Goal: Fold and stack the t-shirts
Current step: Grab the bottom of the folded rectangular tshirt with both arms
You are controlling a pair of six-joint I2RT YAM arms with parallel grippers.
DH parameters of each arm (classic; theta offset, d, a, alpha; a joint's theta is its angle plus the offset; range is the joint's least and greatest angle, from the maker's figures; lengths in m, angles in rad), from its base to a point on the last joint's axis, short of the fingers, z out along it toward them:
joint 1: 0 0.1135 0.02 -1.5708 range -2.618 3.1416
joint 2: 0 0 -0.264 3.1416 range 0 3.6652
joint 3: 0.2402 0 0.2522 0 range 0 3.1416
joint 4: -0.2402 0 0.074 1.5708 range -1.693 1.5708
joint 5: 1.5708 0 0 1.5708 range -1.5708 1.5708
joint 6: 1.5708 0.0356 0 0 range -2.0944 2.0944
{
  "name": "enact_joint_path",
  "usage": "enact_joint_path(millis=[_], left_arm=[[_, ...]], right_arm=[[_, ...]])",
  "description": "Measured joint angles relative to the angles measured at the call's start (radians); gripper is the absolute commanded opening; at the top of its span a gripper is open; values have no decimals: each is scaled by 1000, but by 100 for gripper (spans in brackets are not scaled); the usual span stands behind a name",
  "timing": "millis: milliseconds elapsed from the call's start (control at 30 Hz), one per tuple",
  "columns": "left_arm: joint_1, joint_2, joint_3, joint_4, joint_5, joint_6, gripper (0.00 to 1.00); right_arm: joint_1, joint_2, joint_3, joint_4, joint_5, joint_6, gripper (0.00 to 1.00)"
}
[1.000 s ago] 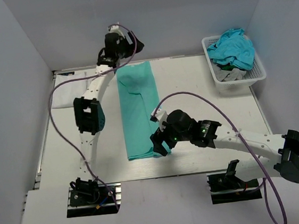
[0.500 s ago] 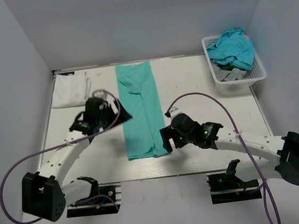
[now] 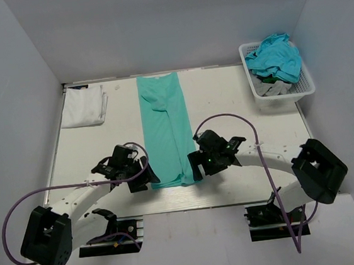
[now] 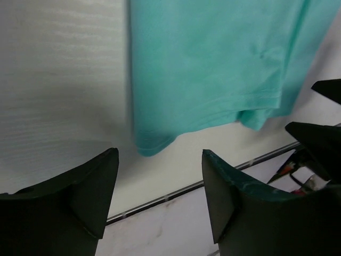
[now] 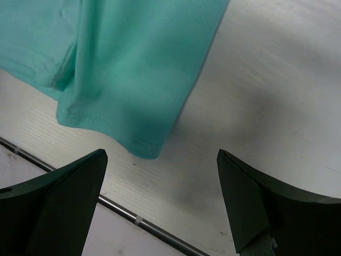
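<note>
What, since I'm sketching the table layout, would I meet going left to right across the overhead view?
white shirt, folded → left end effector → green shirt, laid out long → right end effector → white basket

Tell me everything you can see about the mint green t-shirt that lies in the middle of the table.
The mint green t-shirt is soft cloth, folded lengthwise into a long narrow strip. It lies flat on the white table, running from the far edge to near the front edge. Layers and a stitched hem show at its near end. The left gripper and right gripper, both open, flank its near corners; no contact is visible.
</note>
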Motion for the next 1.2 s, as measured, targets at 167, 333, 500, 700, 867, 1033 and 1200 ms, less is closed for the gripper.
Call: enact_joint_path(millis=[167,333,500,700,867,1033,1200], left_arm=[[-14,42,-4,-10,-18,0,66],[-21,43,-11,0,-40,0,55],[-24,79,-35,50,-32,-6,38],[-25,97,-38,68,-34,-8,20],[-31,98,-43,79,-34,-6,15],[-32,98,-47,92,-30,-7,11],[-32,95,-48,96,-24,-10,0]], right_arm=[[-25,64,5,-4,-102,-6,85],[-36,90,15,-1,-163,-9,76],[-42,91,15,2,-185,-8,67],[-47,107,15,5,-190,-4,53],[-50,141,34,6,-202,-3,52],[-52,170,63,14,-198,-20,37],[-54,187,71,24,-189,-40,6]])
